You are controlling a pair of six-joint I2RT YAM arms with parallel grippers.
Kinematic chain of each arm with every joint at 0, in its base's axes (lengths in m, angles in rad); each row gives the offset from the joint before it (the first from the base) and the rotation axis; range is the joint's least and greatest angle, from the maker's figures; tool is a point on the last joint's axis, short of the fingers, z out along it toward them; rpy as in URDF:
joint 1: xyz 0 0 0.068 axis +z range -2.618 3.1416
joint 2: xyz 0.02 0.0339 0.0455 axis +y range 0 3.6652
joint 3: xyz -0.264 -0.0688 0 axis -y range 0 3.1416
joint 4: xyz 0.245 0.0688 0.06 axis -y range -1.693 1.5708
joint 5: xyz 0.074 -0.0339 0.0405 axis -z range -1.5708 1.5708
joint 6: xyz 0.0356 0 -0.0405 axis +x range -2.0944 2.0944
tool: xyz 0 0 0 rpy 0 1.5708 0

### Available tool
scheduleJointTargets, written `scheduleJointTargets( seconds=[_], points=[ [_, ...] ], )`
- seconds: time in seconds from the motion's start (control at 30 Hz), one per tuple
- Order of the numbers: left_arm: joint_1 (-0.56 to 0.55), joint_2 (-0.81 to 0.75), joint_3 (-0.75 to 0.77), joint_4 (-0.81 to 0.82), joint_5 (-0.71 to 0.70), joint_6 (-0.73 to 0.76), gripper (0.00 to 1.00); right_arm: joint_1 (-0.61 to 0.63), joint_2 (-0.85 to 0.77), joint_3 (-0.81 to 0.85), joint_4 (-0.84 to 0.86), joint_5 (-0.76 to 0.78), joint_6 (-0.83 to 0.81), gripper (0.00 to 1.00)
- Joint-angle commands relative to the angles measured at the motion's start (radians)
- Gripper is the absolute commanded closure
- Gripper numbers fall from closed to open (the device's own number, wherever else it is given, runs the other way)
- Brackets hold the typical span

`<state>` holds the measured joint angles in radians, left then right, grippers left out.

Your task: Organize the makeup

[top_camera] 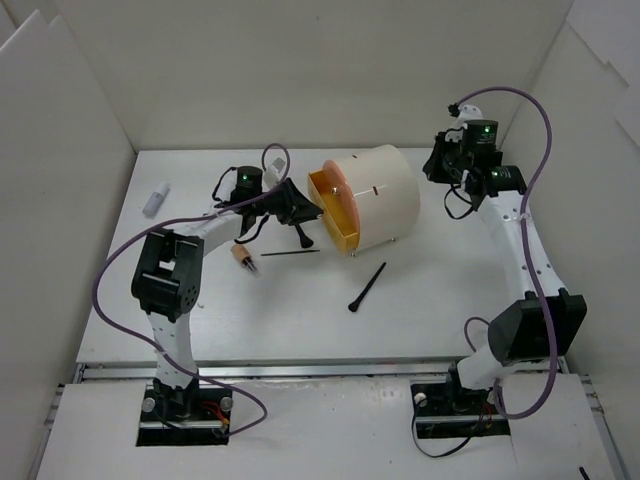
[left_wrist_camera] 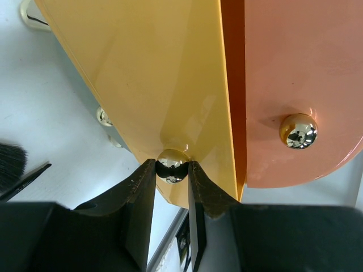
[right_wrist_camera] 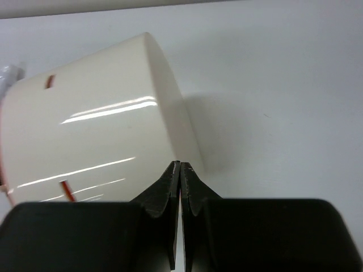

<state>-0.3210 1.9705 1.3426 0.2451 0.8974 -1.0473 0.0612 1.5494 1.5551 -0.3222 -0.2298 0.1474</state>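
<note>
My left gripper (top_camera: 300, 204) is shut on the gold knob (left_wrist_camera: 172, 168) of a yellow-orange drawer (left_wrist_camera: 147, 73) on the cream cylinder (top_camera: 372, 192); the jaws pinch the knob from both sides (left_wrist_camera: 172, 163). A second knob (left_wrist_camera: 298, 131) sits on the orange drawer beside it. On the table lie a white tube (top_camera: 155, 198), a stubby tan brush (top_camera: 243, 260), a thin black brush (top_camera: 290, 253), a thicker black brush (top_camera: 300, 236) and a black stick (top_camera: 367, 287). My right gripper (top_camera: 438, 166) is shut and empty to the right of the cylinder (right_wrist_camera: 180, 165).
The cream cylinder lies on its side with its drawers facing left, and its wall fills the left of the right wrist view (right_wrist_camera: 96, 130). White walls enclose the table on the left, back and right. Black bristles (left_wrist_camera: 11, 164) show at the left wrist view's left edge.
</note>
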Motion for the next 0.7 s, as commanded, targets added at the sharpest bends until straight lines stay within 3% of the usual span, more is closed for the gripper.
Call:
scheduleJointTargets(
  seconds=[0.0,0.67],
  points=[
    [0.011,-0.064,0.030,-0.027,-0.002,0.058,1.00,0.080,-0.101,0.071,0.040,-0.075,-0.025,1.00],
    [0.039,-0.153,-0.028,-0.152,-0.023,0.158,1.00,0.405,-0.089,0.034,0.035,-0.149,-0.003,1.00]
  ],
)
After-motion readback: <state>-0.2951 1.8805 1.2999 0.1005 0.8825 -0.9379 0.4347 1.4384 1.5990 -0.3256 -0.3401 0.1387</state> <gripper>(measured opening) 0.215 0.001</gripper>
